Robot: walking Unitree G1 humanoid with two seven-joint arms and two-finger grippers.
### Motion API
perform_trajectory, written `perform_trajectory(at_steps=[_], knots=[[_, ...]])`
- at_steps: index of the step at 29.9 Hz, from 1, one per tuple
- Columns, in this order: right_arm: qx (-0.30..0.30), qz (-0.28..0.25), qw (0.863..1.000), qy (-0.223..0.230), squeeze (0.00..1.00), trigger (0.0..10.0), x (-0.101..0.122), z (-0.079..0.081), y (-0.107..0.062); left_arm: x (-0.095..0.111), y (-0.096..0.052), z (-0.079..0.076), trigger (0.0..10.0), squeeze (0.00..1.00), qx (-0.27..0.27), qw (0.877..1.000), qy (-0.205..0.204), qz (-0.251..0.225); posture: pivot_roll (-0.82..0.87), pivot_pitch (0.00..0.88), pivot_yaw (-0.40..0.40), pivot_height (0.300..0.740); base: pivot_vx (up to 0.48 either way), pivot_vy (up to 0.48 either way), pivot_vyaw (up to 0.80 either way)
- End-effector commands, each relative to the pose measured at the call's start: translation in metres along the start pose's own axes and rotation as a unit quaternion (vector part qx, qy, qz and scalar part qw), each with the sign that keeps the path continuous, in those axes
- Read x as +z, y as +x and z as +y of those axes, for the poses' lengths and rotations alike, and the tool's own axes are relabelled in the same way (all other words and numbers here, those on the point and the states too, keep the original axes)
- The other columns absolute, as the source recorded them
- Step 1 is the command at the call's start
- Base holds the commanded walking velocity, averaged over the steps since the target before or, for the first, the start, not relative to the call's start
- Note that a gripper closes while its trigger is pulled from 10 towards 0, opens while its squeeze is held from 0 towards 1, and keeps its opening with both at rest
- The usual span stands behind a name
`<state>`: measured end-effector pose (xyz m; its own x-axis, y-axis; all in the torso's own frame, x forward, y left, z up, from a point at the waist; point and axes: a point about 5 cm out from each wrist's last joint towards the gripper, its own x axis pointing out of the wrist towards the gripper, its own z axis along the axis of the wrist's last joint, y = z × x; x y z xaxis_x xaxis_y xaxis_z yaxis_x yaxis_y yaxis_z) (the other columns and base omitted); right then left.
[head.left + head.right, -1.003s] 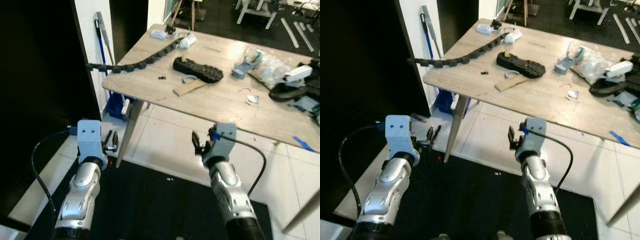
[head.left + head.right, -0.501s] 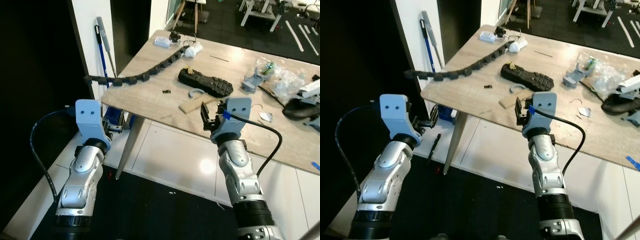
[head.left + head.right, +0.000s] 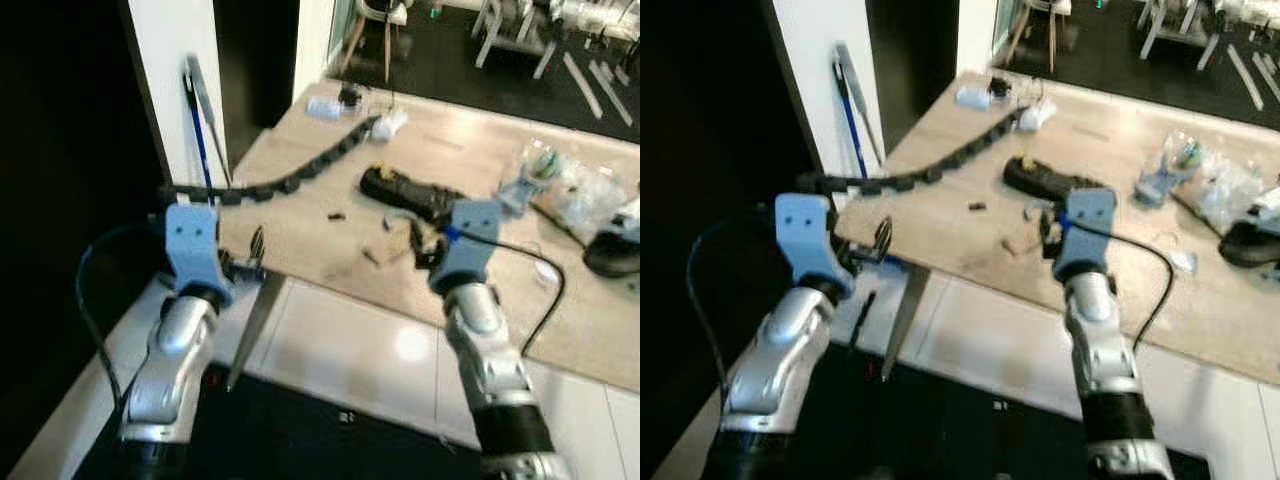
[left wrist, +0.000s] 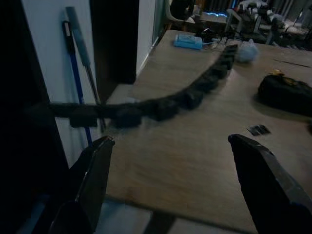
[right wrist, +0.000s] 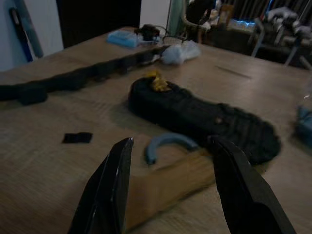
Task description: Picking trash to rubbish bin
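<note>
Our right tool (image 5: 170,187) hangs low over the near part of the table (image 3: 480,190) with its fingers spread wide and holding nothing, and between them we see a flat wooden scrap (image 5: 168,187) with a small blue curved piece (image 5: 163,144) lying just beyond it, touching or almost touching. Right behind those sits the black shoe sole (image 5: 202,119), with a yellowish bit on its far-left end. We judge the wooden scrap or the blue piece to be the trash we are after, and the trouble is how closely they crowd each other: a closing grip could catch the edge of the sole, or pinch the thin scrap only at a corner so it pivots and slides off the table. The scrap lies flat on the wood, so our fingers may skate over it without getting under. Our left tool (image 4: 170,185) is also spread wide and empty, at the near-left corner of the table, close to the black cable chain (image 4: 161,105) that drapes over the left edge; any sweep there could snag the chain and drag it down. The head views are blurred, so our aim may be off. We cannot make out a rubbish bin.
</note>
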<state>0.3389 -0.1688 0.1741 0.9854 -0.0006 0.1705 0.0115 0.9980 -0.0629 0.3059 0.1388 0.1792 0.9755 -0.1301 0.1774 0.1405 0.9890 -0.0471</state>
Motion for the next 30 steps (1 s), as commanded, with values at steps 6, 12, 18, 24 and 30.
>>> perform_trajectory(at_steps=[6,12,18,24,30], knots=[[0.009,0.018,1.000,0.001,0.00,10.0,-0.007,-0.001,-0.004,-0.002,-0.003,-0.003,10.0,0.00,-0.008,1.000,0.001,0.007,0.01,0.139,-0.037,0.740,0.423,0.000,-0.40],[0.047,0.029,0.998,-0.005,0.00,10.0,-0.009,0.012,-0.007,-0.009,-0.004,-0.003,10.0,0.00,-0.010,1.000,0.004,0.026,0.01,0.139,-0.037,0.740,0.254,0.000,0.00],[0.055,0.043,0.998,-0.009,0.00,10.0,-0.012,0.014,-0.008,-0.010,-0.005,-0.006,10.0,0.00,-0.021,0.999,0.010,0.027,0.00,0.145,-0.038,0.740,0.000,0.000,0.00],[0.073,0.065,0.995,-0.003,1.00,10.0,-0.018,0.014,-0.010,-0.009,-0.004,-0.007,10.0,0.00,-0.025,0.999,0.018,0.026,0.00,0.150,-0.039,0.740,0.000,0.000,0.00],[0.085,0.075,0.994,-0.006,1.00,10.0,-0.019,0.015,-0.010,-0.009,-0.004,-0.007,10.0,0.00,-0.030,0.999,0.018,0.025,0.00,0.149,-0.039,0.740,0.000,0.000,0.00]])
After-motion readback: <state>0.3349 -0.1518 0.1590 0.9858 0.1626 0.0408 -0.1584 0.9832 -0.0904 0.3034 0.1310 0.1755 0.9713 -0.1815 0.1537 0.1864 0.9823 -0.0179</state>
